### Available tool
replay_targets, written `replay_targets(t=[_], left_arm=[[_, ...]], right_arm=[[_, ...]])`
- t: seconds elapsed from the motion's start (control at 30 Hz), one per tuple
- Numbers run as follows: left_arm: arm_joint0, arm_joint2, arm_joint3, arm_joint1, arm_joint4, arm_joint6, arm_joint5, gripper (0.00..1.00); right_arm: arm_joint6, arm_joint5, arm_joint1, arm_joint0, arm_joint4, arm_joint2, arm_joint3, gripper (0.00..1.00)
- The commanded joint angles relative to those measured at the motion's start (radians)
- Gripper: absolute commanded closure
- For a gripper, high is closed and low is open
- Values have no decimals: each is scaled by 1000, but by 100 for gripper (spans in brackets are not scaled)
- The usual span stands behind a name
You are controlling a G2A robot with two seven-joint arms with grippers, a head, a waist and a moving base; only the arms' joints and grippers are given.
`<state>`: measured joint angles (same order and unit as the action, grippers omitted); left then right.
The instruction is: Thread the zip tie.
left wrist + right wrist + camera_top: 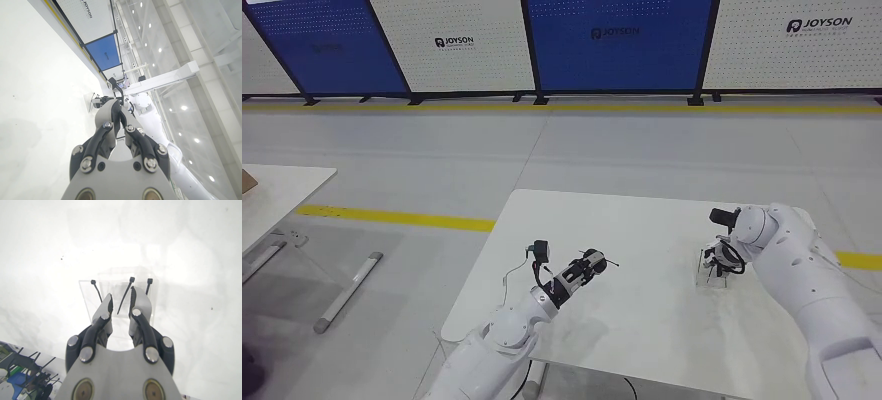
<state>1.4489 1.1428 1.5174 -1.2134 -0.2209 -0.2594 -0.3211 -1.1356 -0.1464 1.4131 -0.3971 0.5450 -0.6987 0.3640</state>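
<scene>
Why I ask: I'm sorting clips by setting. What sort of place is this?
Probably a robot test hall in a factory-like building. It has blue and white partition panels, a yellow floor line, and a high ceiling with round lights above the white table.

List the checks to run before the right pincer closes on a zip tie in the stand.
1. Right pincer open: ok, the jaws stand apart.
2. Middle zip tie lined up with the gap: ok in the right wrist view; depth cannot tell.
3. Clear stand upright on the table: ok.
4. Outer zip ties free of the fingers: cannot tell, both run behind them.
5. Left pincer out of the way: ok, it is shut and well apart from the stand.
6. Left pincer holding anything: yes, a zip tie.
</scene>
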Motion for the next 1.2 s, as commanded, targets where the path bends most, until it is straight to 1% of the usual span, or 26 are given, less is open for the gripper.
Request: replay_targets(t=[0.0,0.2,0.27,0.3,0.33,0.4,0.8,1.17], left_arm=[[0,0,0,0,0,0,0,100],[0,0,0,0,0,0,0,100],[0,0,0,0,0,0,0,100],[0,0,0,0,0,0,0,100],[0,0,0,0,0,0,0,100],[0,0,0,0,0,0,0,100],[0,0,0,0,0,0,0,100],[0,0,0,0,0,0,0,100]], right_arm=[[1,1,5,4,1,1,-11,77],[3,3,19,14,7,5,-41,78],[4,5,24,18,8,6,-51,81],[5,5,26,19,8,6,-55,83],[6,6,28,21,9,6,-61,90],[9,7,32,23,9,6,-68,100],[20,23,46,34,15,1,-103,100],[25,66,42,33,26,-9,-98,100]])
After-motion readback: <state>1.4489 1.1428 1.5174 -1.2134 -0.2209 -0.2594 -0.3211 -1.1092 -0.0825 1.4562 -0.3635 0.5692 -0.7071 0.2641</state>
